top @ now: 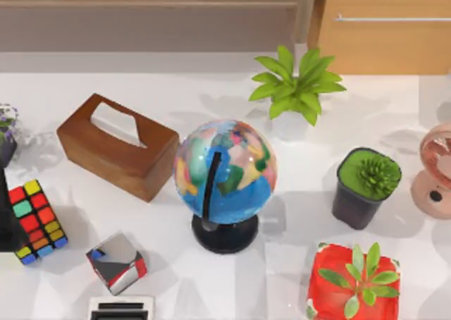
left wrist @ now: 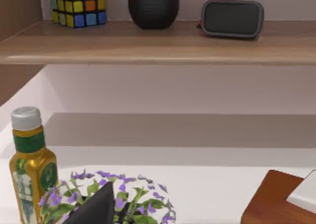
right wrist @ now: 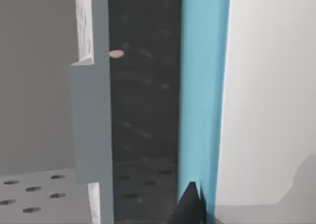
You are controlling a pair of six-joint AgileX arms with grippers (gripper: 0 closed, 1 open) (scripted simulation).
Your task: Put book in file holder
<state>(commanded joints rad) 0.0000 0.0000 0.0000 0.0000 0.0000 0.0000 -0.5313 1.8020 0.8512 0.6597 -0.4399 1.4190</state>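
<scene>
In the top view, the white table (top: 211, 292) carried a globe (top: 225, 175) at the centre. A brown tissue box (top: 116, 145) lay at about 9 o'clock from it and a leafy green plant (top: 297, 84) at 1 o'clock. A dark pot with a succulent (top: 366, 186) stood at 3 o'clock, a red pot with a plant (top: 352, 285) at 5 o'clock, a mirrored cube (top: 116, 262) at 7 o'clock and a colour cube (top: 36, 221) near the left edge. Behind the table ran a low wall and a wooden cabinet (top: 384, 27).

In the left wrist view, the left gripper (left wrist: 96, 209) showed as one dark fingertip over a purple flowering plant (left wrist: 113, 197). I could not tell how its jaws stood. A yellow bottle (left wrist: 30, 167) stood beside the plant. A wooden shelf (left wrist: 158, 44) above held another colour cube, a dark round object and a small grey device.

In the right wrist view, the book (right wrist: 205, 95) stood very close, its teal-blue edge next to a white face, beside the grey wall of the file holder (right wrist: 91, 115) with a perforated floor. A dark fingertip of the right gripper (right wrist: 190, 206) touched the book's lower edge; I could not tell if the jaws were clamped on it.

In my judgement, the book could catch on the holder's wall or tip if released while not fully seated.
</scene>
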